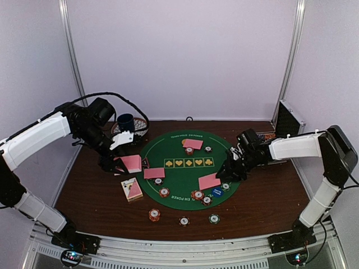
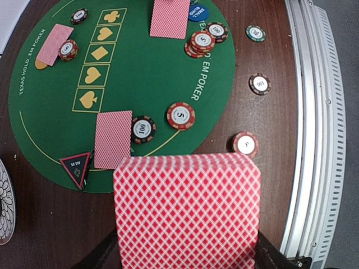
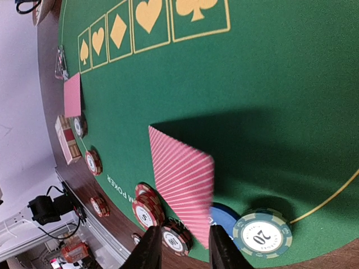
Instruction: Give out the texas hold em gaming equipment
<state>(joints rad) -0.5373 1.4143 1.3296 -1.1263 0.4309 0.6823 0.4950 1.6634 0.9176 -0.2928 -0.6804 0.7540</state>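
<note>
Table [image 1: 95,202] of dark wood carries a round green mat [image 1: 179,176] at centre. Metal case [image 1: 289,119] stands open at the far right. Left pincer [image 1: 119,164] hangs over bare wood just left of the mat, clamped on the held cards [image 2: 187,210]. They hang tilted with pink backs up; one card or several, cannot tell. Right pincer [image 3: 185,246] sits low over the mat's near-right part, fingers [image 3: 150,249] slightly spread with a gap showing. Tilted card [image 3: 182,179], pink back up, has its corner between the tips and touches one finger. Its shadow falls on the mat; no firm grip can be seen. Dark blue cup [image 1: 125,121] sits on a patterned saucer [image 2: 4,207], far left of the mat. Card box [image 1: 132,189] lies on bare wood just left of the mat.

Left card [image 2: 113,138] lies flat on the mat by its left rim. Far card [image 2: 55,43] lies flat at the far side. Black-red triangular marker [image 2: 76,168] rests on the rim just beside the left card. Blue button [image 2: 197,12] is near the tilted card. Orange button [image 2: 40,65] peeks out from under the far card.

Striped mat chips [image 2: 180,115] dot the near rim, one touching the left card and one on the far card's edge. Three loose chips [image 1: 184,221] lie apart on bare wood near the front edge.
</note>
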